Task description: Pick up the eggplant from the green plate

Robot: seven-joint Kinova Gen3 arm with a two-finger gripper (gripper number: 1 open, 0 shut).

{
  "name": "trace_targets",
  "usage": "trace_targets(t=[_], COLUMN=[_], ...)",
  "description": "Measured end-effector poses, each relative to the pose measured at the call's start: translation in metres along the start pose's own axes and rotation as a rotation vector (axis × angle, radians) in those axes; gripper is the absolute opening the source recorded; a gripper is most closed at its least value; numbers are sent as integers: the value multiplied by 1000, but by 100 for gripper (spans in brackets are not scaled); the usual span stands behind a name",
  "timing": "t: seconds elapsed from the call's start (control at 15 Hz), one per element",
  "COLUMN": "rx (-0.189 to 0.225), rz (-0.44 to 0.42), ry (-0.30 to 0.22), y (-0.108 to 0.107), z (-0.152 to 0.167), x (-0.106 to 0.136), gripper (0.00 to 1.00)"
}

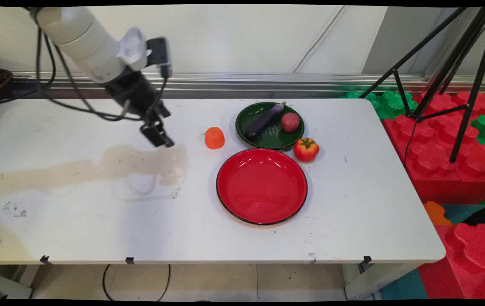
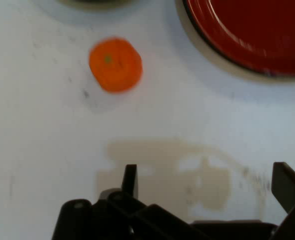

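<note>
hand view shows our gripper (image 2: 207, 182) spread apart, holding nothing; we keep the orange (image 2: 115, 64), upper left, in view beyond the fingers.

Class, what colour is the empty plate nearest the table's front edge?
Red with a black rim; main view shows it best.

White table (image 1: 353, 204) spans most of the frame, wall behind it. Beige smear (image 1: 97, 165) runs from left edge to centre-left, faint ring mark just below its right end; small dark scuffs lower left. Directly on the table: orange round fruit (image 1: 214, 138) just left of centre, green plate (image 1: 268, 135) upper centre, red plate (image 1: 262, 185) below it, rims nearly touching, tomato (image 1: 306, 149) just beside both plates on the right. Hand view: the fruit (image 2: 115, 65) upper left, red plate rim (image 2: 222, 42) upper right, the smear (image 2: 177, 175) lower centre.
</note>
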Motion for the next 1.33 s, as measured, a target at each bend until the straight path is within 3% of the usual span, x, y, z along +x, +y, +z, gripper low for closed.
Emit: trace_targets(t=[0.47,1.33], rx=[56,119], rz=[-97,-220], ry=[81,100], y=[-10,-44], z=[21,122], x=[56,139], gripper=[100,100])
